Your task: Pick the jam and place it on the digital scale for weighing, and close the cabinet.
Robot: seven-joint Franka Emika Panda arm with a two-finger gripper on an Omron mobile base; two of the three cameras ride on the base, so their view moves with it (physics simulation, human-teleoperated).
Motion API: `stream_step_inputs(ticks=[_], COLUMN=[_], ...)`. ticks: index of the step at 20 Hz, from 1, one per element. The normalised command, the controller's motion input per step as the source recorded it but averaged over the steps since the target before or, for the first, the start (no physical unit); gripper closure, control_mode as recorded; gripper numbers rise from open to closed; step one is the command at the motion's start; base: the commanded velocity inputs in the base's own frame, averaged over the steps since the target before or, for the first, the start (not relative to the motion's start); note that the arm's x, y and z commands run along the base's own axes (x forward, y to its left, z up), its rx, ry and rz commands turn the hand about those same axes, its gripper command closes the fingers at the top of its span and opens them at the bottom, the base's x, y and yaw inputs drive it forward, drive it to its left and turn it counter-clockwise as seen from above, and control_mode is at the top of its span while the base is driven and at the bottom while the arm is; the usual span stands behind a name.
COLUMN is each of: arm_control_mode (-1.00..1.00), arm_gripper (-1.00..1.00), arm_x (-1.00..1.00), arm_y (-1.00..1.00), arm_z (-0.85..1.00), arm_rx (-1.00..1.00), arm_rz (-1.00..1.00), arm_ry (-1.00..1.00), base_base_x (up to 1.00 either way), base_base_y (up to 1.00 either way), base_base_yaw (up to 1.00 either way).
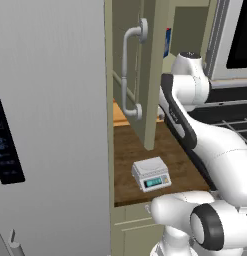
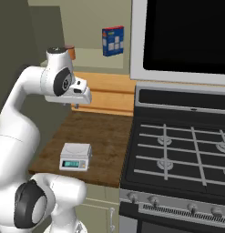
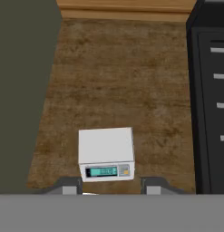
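Nearest you, the digital scale (image 3: 105, 146) sits on the wooden counter (image 3: 118, 77) with its top plate bare. Your gripper (image 3: 108, 186) hangs above it, its 2 fingers open and holding nothing. The jam (image 2: 71, 52) stands upright farther back, above the scale on the open cabinet's (image 1: 154, 60) shelf, left of the blue box (image 2: 113, 41). Reach up and back from the scale.

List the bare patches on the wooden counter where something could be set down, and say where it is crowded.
Bare wood lies behind the digital scale, toward the back wall, and between it and the stove. The scale's top plate is bare. It is tightest at the front edge, near the gripper.
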Motion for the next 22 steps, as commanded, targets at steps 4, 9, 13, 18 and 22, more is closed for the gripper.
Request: stream_step_inputs(ticks=[4,9,13,18,22], arm_control_mode=[-1.0,-1.0,-1.0,-1.0,-1.0], arm_gripper=[-1.0,-1.0,-1.0,-1.0,-1.0], arm_x=[-0.34,-0.62,-0.68,-0.6,-0.38], arm_y=[0.11,0.22,0.03,0.0,0.0], arm_z=[0.0,0.12,0.29,0.55,0.87], arm_rx=[0.0,0.0,0.0,0.0,0.0], arm_rz=[0.01,0.09,0.11,0.15,0.19], arm_ry=[-0.02,-0.34,-0.35,-0.35,-0.37], base_base_x=[0.0,0.0,0.0,0.0,0.0], base_base_y=[0.0,0.0,0.0,0.0,0.0], base_base_yaw=[0.0,0.0,0.0,0.0,0.0])
